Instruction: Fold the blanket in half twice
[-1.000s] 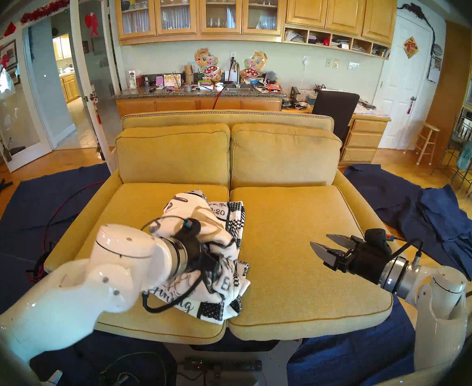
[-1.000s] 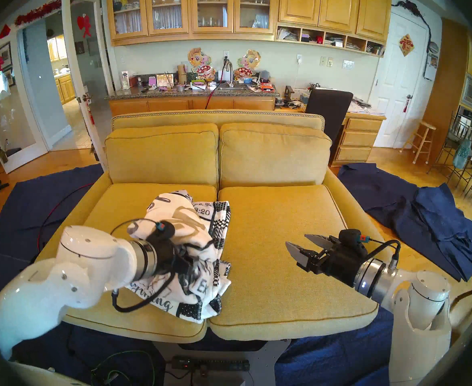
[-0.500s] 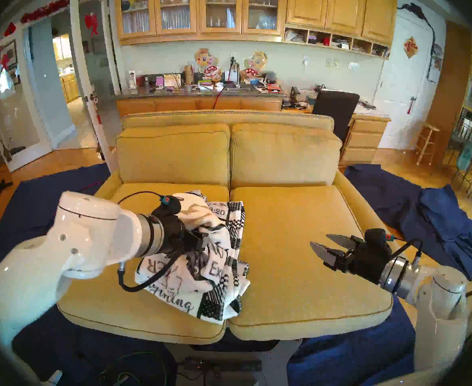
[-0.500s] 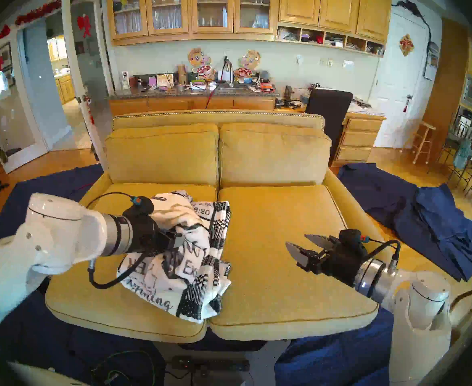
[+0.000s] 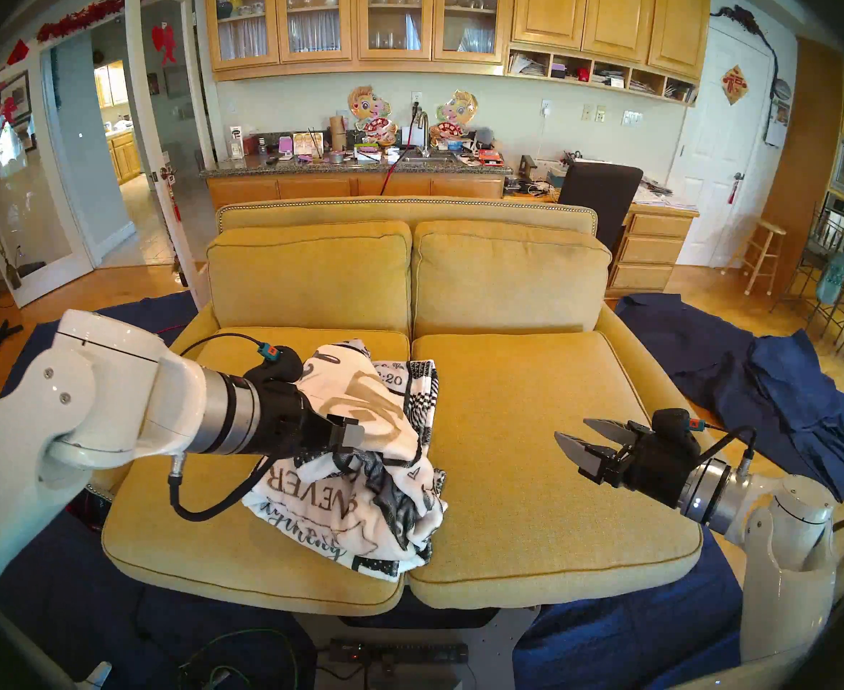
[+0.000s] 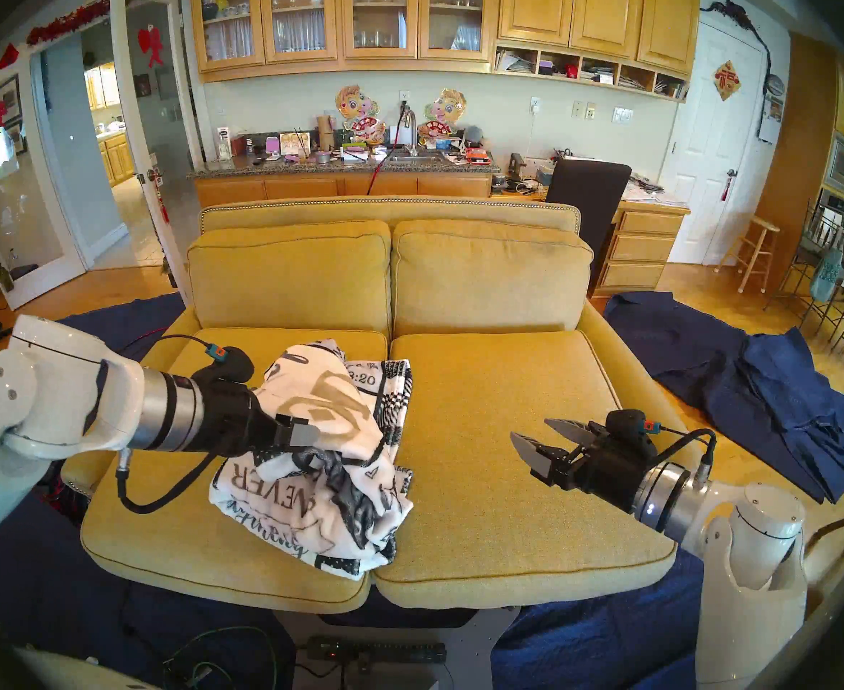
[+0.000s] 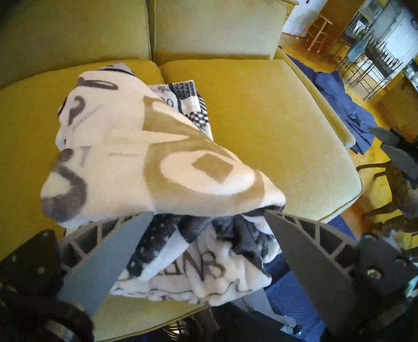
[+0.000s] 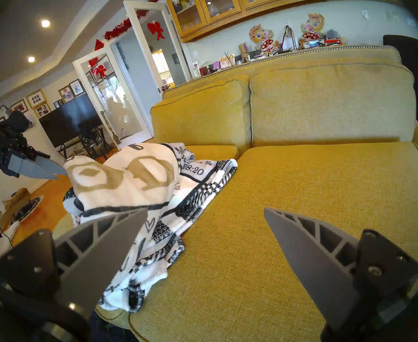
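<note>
The blanket [image 5: 340,505], white fleece with black and gold lettering and a checkered border, lies crumpled in a heap on the left seat cushion, reaching the gap between the cushions. It also shows in the head right view [image 6: 310,505], the left wrist view [image 7: 153,161] and the right wrist view [image 8: 129,186]. My left gripper [image 5: 360,445] is open at the heap's left side, its fingers [image 7: 119,247] spread with loose folds between them, not clamped. My right gripper [image 5: 572,429] is open and empty, hovering over the right cushion, apart from the blanket.
The yellow sofa [image 5: 534,475] has two seat cushions and two back cushions. Dark navy cloths [image 5: 783,400] lie on the floor on both sides and in front. A power strip [image 5: 400,651] and cables lie on the floor at the sofa's front.
My left arm has risen a little and turned, and its gripper is still open at the heap's left side. The blanket's near folds have shifted, showing the word NEVER. The right arm has not moved.
</note>
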